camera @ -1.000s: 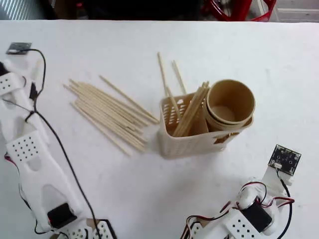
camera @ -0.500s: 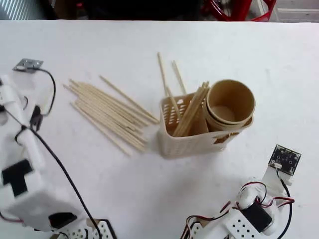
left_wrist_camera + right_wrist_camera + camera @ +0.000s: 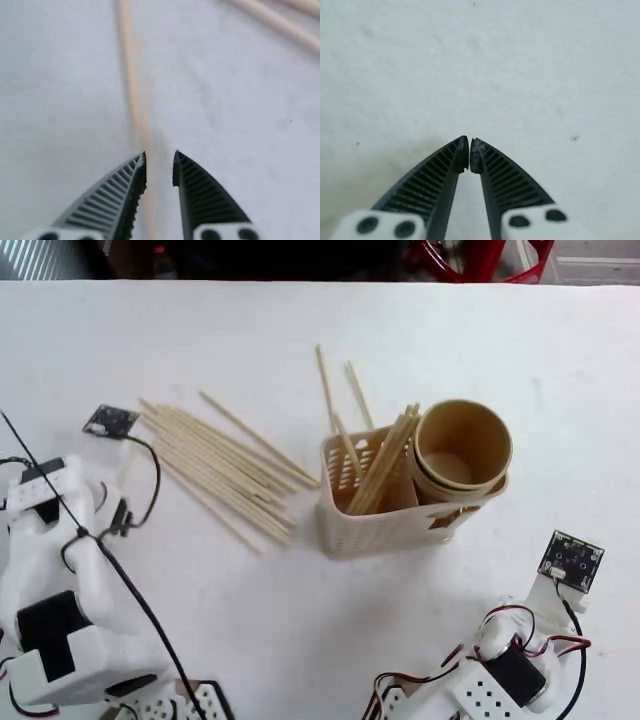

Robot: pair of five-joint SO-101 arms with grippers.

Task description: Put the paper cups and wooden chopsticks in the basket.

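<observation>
A pile of wooden chopsticks (image 3: pixel 215 468) lies on the white table left of the cream basket (image 3: pixel 395 525). The basket holds stacked paper cups (image 3: pixel 462 445) and a bundle of chopsticks (image 3: pixel 380 462); two more chopsticks (image 3: pixel 340 390) lean behind it. The left arm (image 3: pixel 60 570) stands at the pile's left end. In the left wrist view my left gripper (image 3: pixel 159 167) is open just above the table, with one chopstick (image 3: pixel 131 75) running under the gap beside one fingertip. My right gripper (image 3: pixel 469 150) is shut over bare table, holding nothing.
The right arm (image 3: pixel 510 675) is folded at the front right corner, well clear of the basket. More chopsticks (image 3: pixel 272 24) cross the far corner of the left wrist view. Red chair legs (image 3: pixel 470 255) stand beyond the table's back edge.
The left arm has swung from the table's left edge rightward and down toward the loose chopstick pile. The right arm, basket and cups have not moved.
</observation>
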